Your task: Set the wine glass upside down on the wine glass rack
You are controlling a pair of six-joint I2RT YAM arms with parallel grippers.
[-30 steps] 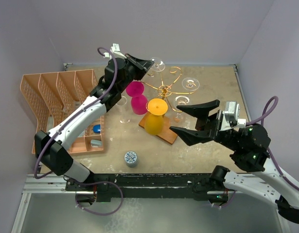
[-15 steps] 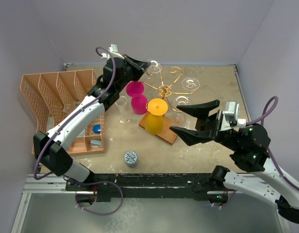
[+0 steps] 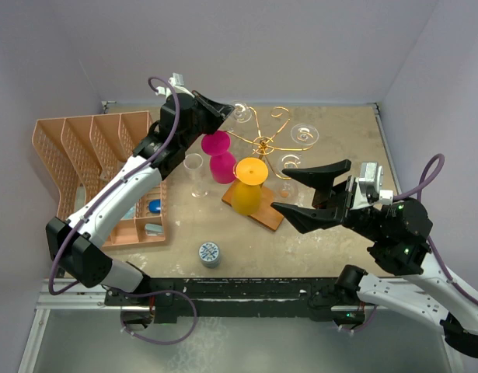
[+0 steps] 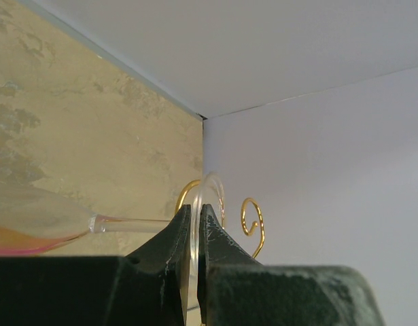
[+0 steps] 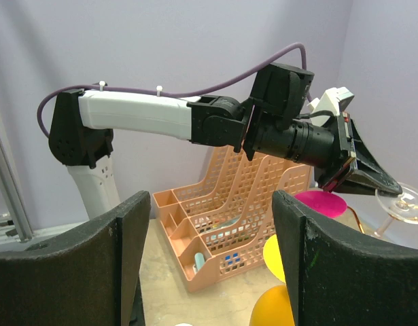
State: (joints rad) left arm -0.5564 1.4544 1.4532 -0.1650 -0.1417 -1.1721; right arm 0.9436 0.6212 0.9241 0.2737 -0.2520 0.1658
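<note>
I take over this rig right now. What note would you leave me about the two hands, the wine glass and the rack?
Left hand: shut on the foot of the wine glass, held off the table at the far left side of the rack.
Right hand: open, holds nothing, at the rack's near right.
Wine glass rack: mid-table, already carrying a pink glass, an orange glass and clear glasses.
Done: glass gripped and brought to the rack.
Left: release it, already bowl down on a scroll arm.

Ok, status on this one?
Left gripper shut on wine glass foot, beside wine glass rack. Right gripper open, empty. Pink glass close by.
</note>
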